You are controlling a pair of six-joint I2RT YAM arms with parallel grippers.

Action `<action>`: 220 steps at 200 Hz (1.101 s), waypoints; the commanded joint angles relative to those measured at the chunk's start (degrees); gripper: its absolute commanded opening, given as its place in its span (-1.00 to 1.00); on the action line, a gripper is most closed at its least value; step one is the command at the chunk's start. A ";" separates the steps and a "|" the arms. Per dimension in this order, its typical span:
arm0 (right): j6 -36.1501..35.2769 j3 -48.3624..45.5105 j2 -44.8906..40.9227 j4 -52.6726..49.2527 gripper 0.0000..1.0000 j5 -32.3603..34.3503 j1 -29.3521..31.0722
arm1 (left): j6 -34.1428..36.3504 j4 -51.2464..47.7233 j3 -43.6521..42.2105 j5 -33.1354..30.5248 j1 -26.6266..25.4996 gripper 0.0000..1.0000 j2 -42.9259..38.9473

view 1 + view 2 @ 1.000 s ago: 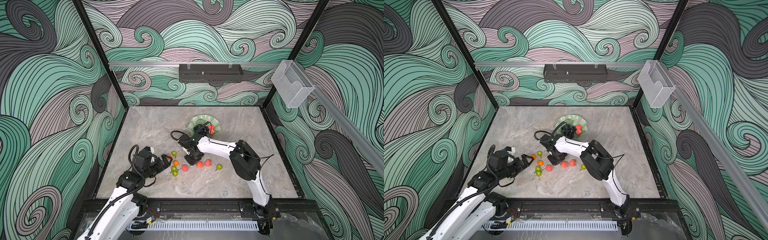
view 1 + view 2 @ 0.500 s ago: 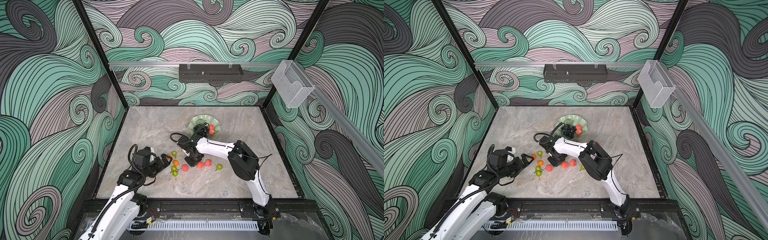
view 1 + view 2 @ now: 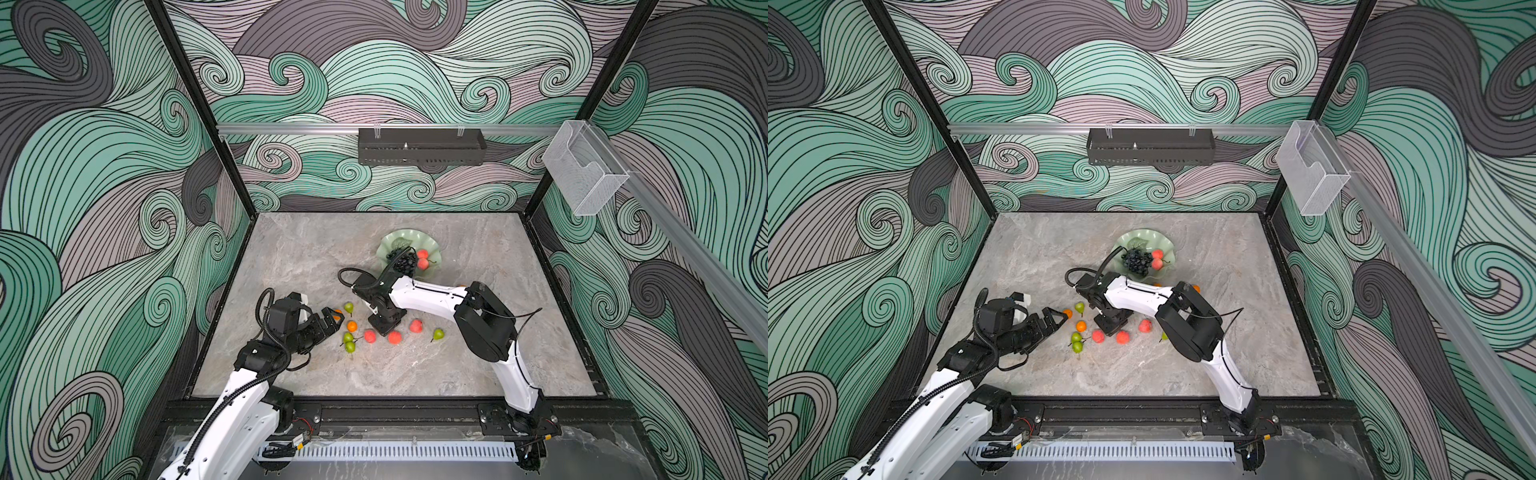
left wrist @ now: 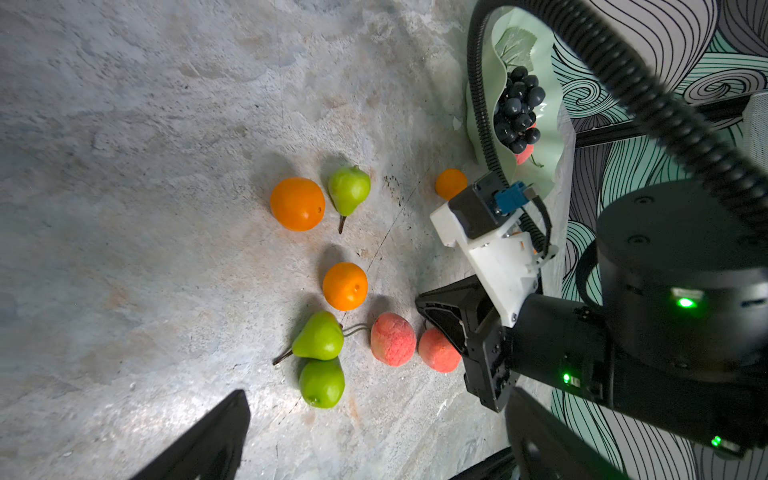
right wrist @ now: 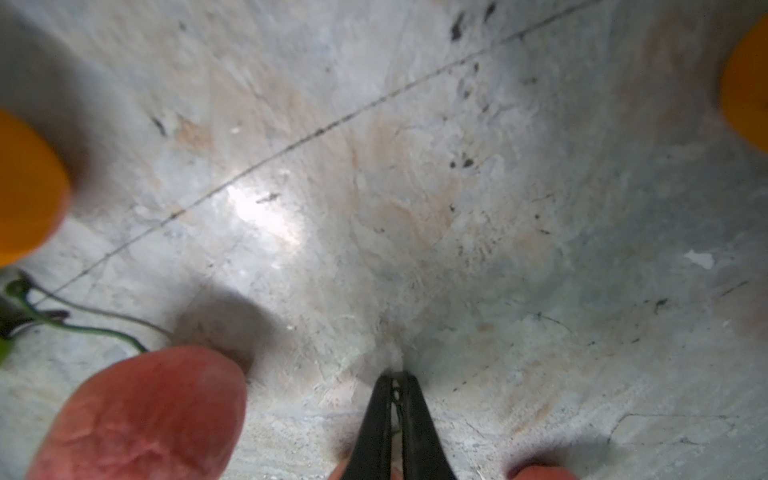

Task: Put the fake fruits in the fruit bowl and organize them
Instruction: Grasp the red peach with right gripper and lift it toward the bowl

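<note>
- Worktop (image 3: 415,374) carried most of the fake fruits (image 3: 395,337) loose in a cluster between the two arms, so the sorting was, by my reading, far from done.
- Fruit bowl (image 3: 398,241) sat toward the far side. It already held the grape bunch (image 3: 404,262) with two peaches (image 3: 423,258) against it, which left its far half free for more.
- Right end effector (image 3: 384,326) pointed straight down among the loose peaches (image 3: 370,336), clenched at worktop level, likely after a thin stem. Whether it had caught one I could not tell.
- Left end effector (image 3: 328,322) hovered released with an orange (image 3: 1066,312) just at its tips, probably lined up for that pick.
- Compared with a second earlier, the right jaws had closed from slightly apart; the peach beside them had shifted a little toward the near left, while the arms and other fruit looked largely unmoved.
</note>
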 commanded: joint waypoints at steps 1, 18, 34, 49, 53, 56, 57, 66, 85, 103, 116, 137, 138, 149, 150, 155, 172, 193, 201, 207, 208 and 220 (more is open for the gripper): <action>-0.15 -0.33 2.19 -2.00 -0.90 1.32 0.11 | 1.84 0.12 2.37 -1.03 0.45 0.97 0.16; -0.26 -0.24 1.88 -1.99 -0.96 1.43 0.11 | 2.08 0.97 2.30 -0.69 0.48 0.97 0.38; -0.25 -0.02 1.26 -1.93 -1.00 1.59 0.10 | 2.78 2.40 2.01 0.30 0.46 0.97 0.67; 0.00 0.28 0.44 -1.89 -1.00 1.72 0.10 | 2.55 3.09 1.84 0.46 0.45 0.97 0.84; 0.09 0.33 0.13 -1.83 -1.00 1.68 0.10 | 2.55 3.34 1.86 0.54 0.48 0.97 0.99; 0.16 0.37 -0.01 -1.81 -1.00 1.68 0.10 | 2.48 3.42 1.86 0.55 0.44 0.97 1.08; 0.22 0.38 -0.11 -1.82 -1.00 1.69 0.10 | 2.47 3.46 1.86 0.59 0.49 0.97 1.11; 0.59 0.38 -0.91 -1.77 -1.00 1.54 0.10 | 2.37 3.74 2.06 0.64 0.45 0.97 1.43; 1.57 -0.27 -3.35 -1.21 -1.00 1.36 0.10 | 2.28 4.75 2.69 1.27 0.35 0.97 2.46; 2.66 -1.79 -6.42 -0.08 -1.00 1.87 -0.05 | 2.52 5.32 3.87 3.20 0.31 0.97 3.79; 3.75 -3.37 -8.71 0.97 -1.00 2.14 -0.31 | 3.24 4.84 5.27 4.50 0.07 0.97 5.24; 5.63 -6.45 -12.90 3.16 -1.00 2.50 -0.93 | 3.33 4.88 6.67 4.86 -0.79 0.97 7.59; 5.73 -6.64 -13.06 3.30 -1.00 2.49 -1.03 | 3.34 4.90 6.72 4.86 -0.83 0.97 7.70; 6.62 -8.43 -15.38 4.57 -1.00 2.73 -1.51 | 3.11 5.91 6.90 4.72 -1.73 0.97 8.46; 6.70 -8.51 -15.62 4.71 -1.00 2.74 -1.54 | 3.09 5.94 6.93 4.75 -1.79 0.97 8.53; 7.02 -9.29 -16.67 5.29 -1.00 2.68 -1.80 | 2.88 6.44 7.04 4.41 -2.23 0.97 8.81; 8.09 -12.30 -20.36 7.76 -1.00 3.01 -2.85 | 2.64 7.41 7.69 2.93 -4.44 0.97 9.69; 10.02 -16.07 -24.72 10.99 -1.00 3.26 -4.73 | 2.50 9.15 8.48 0.39 -7.54 0.97 11.34; 10.90 -17.46 -26.43 12.39 -1.00 3.21 -5.59 | 2.31 10.26 8.75 -0.46 -8.73 0.97 12.37; 11.39 -18.45 -27.58 13.29 -1.00 3.22 -6.26 | 2.16 11.10 9.08 -1.14 -9.69 0.97 13.34; 11.51 -18.62 -27.74 13.51 -1.00 3.21 -6.38 | 2.13 11.22 9.12 -1.26 -9.85 0.97 13.48; 12.30 -19.81 -29.72 14.79 -1.00 3.26 -7.75 | 2.02 12.72 10.28 -2.40 -11.83 0.97 15.84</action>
